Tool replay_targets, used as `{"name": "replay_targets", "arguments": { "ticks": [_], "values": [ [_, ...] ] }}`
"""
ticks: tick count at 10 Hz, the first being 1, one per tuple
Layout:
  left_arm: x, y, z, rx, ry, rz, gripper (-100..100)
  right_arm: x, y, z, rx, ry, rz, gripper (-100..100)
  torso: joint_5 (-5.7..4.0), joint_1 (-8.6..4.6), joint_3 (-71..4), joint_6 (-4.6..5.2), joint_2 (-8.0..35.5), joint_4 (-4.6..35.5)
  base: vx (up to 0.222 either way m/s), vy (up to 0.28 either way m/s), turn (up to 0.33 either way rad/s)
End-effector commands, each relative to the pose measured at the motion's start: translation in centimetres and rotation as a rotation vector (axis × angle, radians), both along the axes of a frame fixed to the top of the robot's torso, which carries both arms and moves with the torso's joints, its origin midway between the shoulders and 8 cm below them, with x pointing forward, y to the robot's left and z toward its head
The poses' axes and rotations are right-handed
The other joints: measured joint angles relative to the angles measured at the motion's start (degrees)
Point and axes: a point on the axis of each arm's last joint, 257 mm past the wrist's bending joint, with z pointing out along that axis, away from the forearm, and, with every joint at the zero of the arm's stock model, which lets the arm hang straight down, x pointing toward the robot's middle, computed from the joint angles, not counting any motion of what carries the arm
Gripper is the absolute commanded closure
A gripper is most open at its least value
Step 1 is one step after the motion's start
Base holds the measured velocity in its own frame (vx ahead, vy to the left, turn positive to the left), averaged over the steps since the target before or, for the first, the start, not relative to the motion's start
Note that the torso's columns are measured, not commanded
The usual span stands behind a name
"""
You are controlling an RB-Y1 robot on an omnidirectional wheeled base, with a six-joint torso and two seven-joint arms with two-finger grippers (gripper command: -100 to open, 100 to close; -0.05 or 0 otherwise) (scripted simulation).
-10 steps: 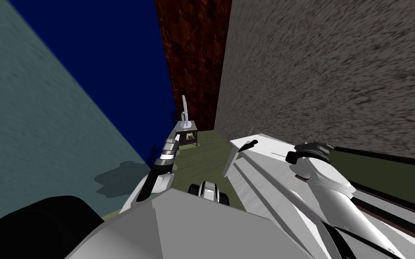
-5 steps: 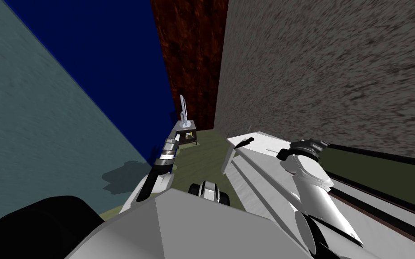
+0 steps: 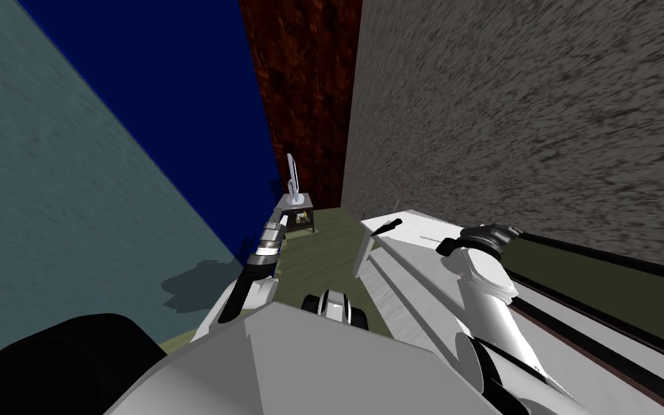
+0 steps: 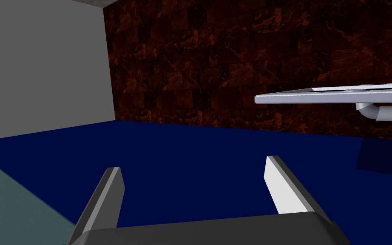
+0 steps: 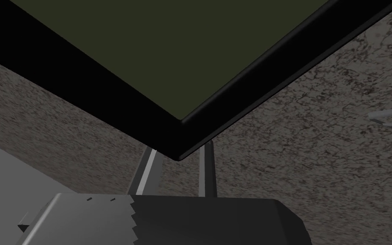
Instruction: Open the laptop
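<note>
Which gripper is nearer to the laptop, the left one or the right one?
Right. The right gripper is at a black-framed corner of the laptop. The left gripper, fingers open, is stretched forward toward the small table, far from the laptop.

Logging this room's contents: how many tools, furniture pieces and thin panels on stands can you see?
Tools: 2, left tool, right tool
Furniture: 2, small table, long white unit
Panels on stands: 1, silver panel
Total: 5

the left arm [image 3: 264,248] was held forward, the left gripper [image 4: 193,166] with fingers [image 4: 282,187] spread apart; the right arm [image 3: 492,281] stretched ahead, the right gripper [image 3: 387,227] angled rightward.
</note>
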Motion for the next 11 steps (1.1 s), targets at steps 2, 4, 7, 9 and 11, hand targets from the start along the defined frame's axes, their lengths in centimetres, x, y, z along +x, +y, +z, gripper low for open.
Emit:
{"name": "replay_targets", "arguments": {
  "ticks": [2,4,7,9,11],
  "values": [
    [0.0,0.0,0.0,0.0,0.0,0.0,0,0.4,2.4,-1.3,0.008,-0.003,-0.024,100,0.03,0.4,0.07,-0.01,0.01,-0.03,-0.01,-0.052,-0.008],
    [0.0,0.0,0.0,0.0,0.0,0.0,0,0.3,2.5,-0.9,-0.021,0.011,-0.035,100,0.03,0.55,-0.17,-0.23,-0.34,-0.21,-0.001,0.009,-0.015],
    [0.0,0.0,0.0,0.0,0.0,0.0,0,-1.1,4.2,0.7,-0.019,-0.049,-0.088,100,0.2,0.45,0.28,0.07,0.36,0.19,-0.053,-0.079,0.018],
    [0.0,0.0,0.0,0.0,0.0,0.0,0,-1.1,4.7,0.7,-0.047,-0.028,-0.102,100,0.15,0.71,0.31,0.2,0.37,0.12,0.006,-0.001,-0.003],
    [0.0,0.0,0.0,0.0,0.0,0.0,0,-2.8,5.4,0.0,-0.044,-0.057,-0.123,100,0.47,0.86,0.32,0.07,0.48,0.33,0.041,-0.003,0.051]
  ]
}}
